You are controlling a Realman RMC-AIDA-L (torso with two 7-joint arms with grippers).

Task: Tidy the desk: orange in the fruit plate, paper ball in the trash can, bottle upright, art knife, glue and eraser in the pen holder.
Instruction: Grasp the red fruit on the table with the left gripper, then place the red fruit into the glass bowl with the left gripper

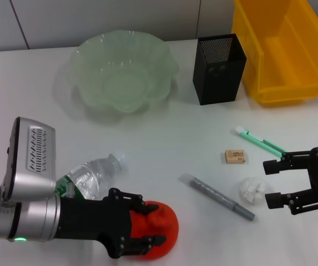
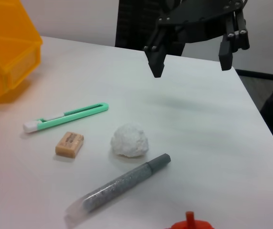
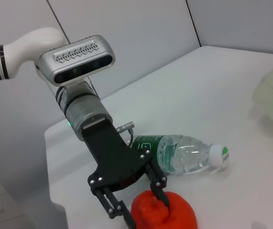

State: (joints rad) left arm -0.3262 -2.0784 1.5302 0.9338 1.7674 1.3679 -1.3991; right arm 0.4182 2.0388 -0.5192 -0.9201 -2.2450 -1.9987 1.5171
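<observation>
My left gripper [image 1: 150,224] is open at the front left, its fingers straddling the near side of the red-orange orange [image 1: 164,230] on the table; both show in the right wrist view, gripper [image 3: 143,210] and orange [image 3: 167,217]. A clear bottle [image 1: 95,174] lies on its side just behind it. My right gripper [image 1: 268,183] is open beside the white paper ball [image 1: 252,190]. The grey glue stick [image 1: 217,197], the tan eraser [image 1: 236,157] and the green art knife [image 1: 261,143] lie nearby on the table.
The black mesh pen holder [image 1: 218,69] stands at the back, with the yellow bin [image 1: 269,83] to its right. The pale green fruit plate [image 1: 92,66] sits at the back left. The table edge is close to the right gripper [image 2: 190,67] in the left wrist view.
</observation>
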